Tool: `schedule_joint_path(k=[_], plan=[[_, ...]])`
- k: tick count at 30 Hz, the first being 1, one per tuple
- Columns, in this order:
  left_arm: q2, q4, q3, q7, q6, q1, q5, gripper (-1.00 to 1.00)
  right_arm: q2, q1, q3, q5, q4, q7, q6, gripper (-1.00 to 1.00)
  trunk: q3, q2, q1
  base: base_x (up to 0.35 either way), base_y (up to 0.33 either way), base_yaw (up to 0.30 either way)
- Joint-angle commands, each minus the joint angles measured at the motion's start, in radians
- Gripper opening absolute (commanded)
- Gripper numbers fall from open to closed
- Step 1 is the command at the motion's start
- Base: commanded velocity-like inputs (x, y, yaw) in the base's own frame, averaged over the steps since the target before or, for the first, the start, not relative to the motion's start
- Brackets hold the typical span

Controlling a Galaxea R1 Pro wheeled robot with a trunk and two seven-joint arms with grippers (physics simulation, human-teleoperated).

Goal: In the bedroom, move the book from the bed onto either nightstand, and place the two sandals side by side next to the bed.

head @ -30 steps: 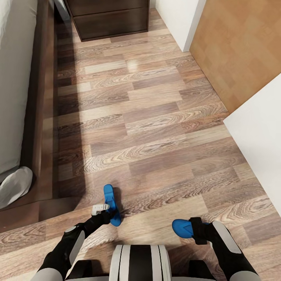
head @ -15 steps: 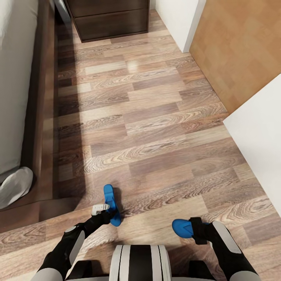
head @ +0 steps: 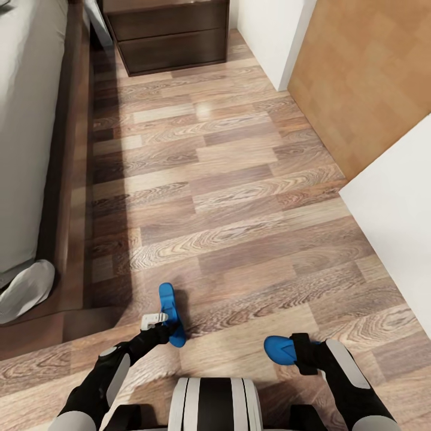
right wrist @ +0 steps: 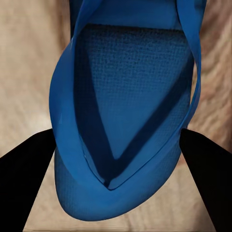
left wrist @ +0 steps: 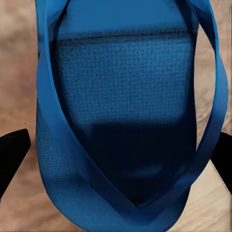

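Brown wood planks make the floor (head: 239, 179), running between the bed (head: 30, 149) and a tan panelled wall (head: 365, 78); the bed's off-white mattress and dark frame lie along the head view's left edge; the dark nightstand (head: 170, 33) stands at the far end, just beside the bed; the left sandal (head: 170, 311) is bright blue, close to the bed's near corner, held in the left pincer (head: 157, 320), whose dark fingers (left wrist: 12, 152) flank its sole; the right sandal (head: 280, 349), well apart from the bed, sits clamped between the right pincer (head: 299, 352) fingers (right wrist: 26, 179).
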Motion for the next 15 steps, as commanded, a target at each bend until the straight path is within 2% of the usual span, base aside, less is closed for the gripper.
schedule_joint_path(k=[1,15], plan=[[-0.001,0.000,0.004,-0.006,0.011,0.000,0.008,-1.00,0.000,0.000,-0.002,-0.001,-0.001,-0.004,0.006,-1.00,0.003,0.000,-0.001,0.000,0.000,0.000],[-0.001,0.000,0.003,-0.006,0.012,0.000,0.008,-1.00,0.000,0.000,-0.002,-0.001,-0.001,-0.004,0.006,-1.00,0.058,0.003,-0.007,0.000,0.000,0.000]])
